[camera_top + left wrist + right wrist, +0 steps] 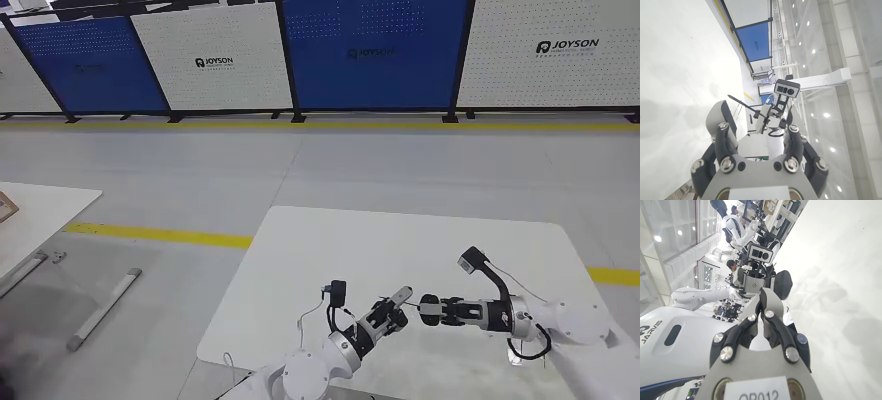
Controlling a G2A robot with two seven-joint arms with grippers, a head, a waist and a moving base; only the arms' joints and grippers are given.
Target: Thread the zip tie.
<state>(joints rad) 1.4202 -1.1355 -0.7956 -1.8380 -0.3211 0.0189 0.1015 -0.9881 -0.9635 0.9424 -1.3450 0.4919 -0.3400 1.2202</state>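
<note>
Your right gripper (761,300) was pinching the zip tie (743,104), a thin black plastic strip that looked bendy. Its long tail poked out toward your left gripper (757,107), which was spread wide just beside it, above the smooth white table (400,240)

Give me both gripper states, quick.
Left gripper: open, holding nothing.
Right gripper: closed on the zip tie.
</note>
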